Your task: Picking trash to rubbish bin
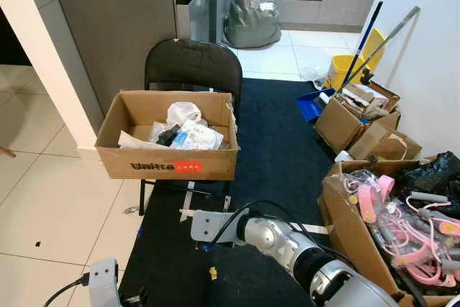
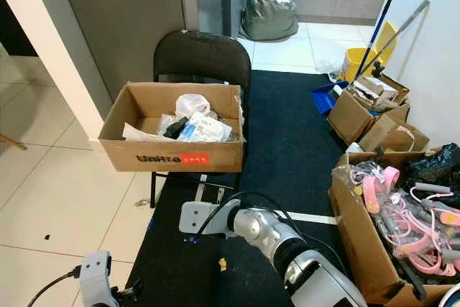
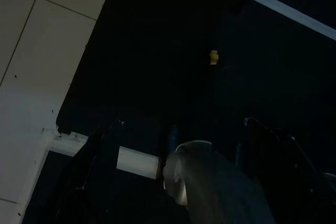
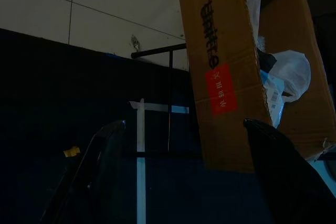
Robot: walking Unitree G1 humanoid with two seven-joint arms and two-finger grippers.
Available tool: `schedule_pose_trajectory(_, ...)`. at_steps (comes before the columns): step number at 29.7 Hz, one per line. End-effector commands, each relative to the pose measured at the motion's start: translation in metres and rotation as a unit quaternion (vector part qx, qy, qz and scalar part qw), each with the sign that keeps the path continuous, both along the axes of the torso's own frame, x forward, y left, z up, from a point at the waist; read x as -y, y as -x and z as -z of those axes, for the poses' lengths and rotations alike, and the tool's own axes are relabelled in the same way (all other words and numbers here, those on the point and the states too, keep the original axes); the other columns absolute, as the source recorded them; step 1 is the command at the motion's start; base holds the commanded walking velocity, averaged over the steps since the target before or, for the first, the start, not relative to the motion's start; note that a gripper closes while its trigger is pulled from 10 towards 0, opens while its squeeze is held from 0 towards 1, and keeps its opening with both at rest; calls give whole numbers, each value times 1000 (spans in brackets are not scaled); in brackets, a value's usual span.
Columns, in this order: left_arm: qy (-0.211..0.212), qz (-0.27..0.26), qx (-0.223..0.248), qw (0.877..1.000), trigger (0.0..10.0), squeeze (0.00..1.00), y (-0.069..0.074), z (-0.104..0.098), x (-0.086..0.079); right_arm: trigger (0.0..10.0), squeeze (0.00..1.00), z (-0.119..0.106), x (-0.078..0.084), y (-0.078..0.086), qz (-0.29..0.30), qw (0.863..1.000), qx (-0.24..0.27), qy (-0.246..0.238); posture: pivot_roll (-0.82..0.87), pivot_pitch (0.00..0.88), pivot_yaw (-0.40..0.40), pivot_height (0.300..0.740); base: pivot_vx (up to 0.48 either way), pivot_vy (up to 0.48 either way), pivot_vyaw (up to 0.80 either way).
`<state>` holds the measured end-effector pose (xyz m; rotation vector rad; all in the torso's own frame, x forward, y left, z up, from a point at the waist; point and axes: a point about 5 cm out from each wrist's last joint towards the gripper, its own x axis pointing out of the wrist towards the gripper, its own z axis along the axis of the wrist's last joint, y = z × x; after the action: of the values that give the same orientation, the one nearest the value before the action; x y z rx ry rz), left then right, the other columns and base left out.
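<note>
Right now, right gripper [image 4: 181,174]: reaching forward and low over the dark mat, its two black fingers spread apart with nothing between them.
Left gripper [image 3: 184,179]: hanging low near the mat's left edge, fingers apart and empty; part of the robot's own lower body shows low in the wrist view.
Trash scrap [image 1: 213,273]: a small yellowish bit lying on the dark mat [image 1: 280,149], close beneath the right arm and a little toward the robot from the wrist; also seen at [image 3: 213,56] and [image 4: 72,151].
Direction from right gripper: the scrap sits off to the side of the fingers, nearer the robot, not between them; the gripper points past it to the left across the mat.
Scrap's long axis: too small to tell.
Nearer arm: judging by the head views, the right arm is closer, though the left gripper faces the scrap across bare mat.
Cardboard box [image 1: 172,167]: resting on a black folding chair [image 1: 192,62], just to the side of the right gripper, holding crumpled plastic and paper [image 1: 188,133]; likely the drop spot.
Coming move, as a guess: the right gripper would need to pull back and down to straddle the scrap.
</note>
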<state>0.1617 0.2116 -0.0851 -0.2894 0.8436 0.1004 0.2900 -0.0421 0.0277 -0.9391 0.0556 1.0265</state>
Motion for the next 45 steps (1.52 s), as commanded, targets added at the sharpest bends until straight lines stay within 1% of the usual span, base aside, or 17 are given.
schedule_pose_trajectory(1, 2, 2, -9, 1000, 10000, 0, 3, 2, 2, 10000, 0, -3, 0, -2, -1, 1000, 0, -5, 46, 13, 16, 740, 0, 0, 0)
schedule_pose_trajectory(15, 1, 5, -7, 1000, 10000, 0, 1, 1, 1, 10000, 0, -2, 0, -2, -1, 1000, 0, -5, 46, 8, 17, 740, 0, 0, 0)
schedule_pose_trajectory(26, 2, 3, -10, 1000, 10000, 0, 3, 2, 2, 10000, 0, -2, -1, -1, -2, 1000, 0, -6, 49, 14, 20, 740, 0, 0, 0)
schedule_pose_trajectory(45, 1, 3, -9, 1000, 10000, 0, 3, 2, 1, 10000, 0, -3, -2, -2, -1, 1000, 0, -6, 46, 13, 25, 740, 0, 0, 0)
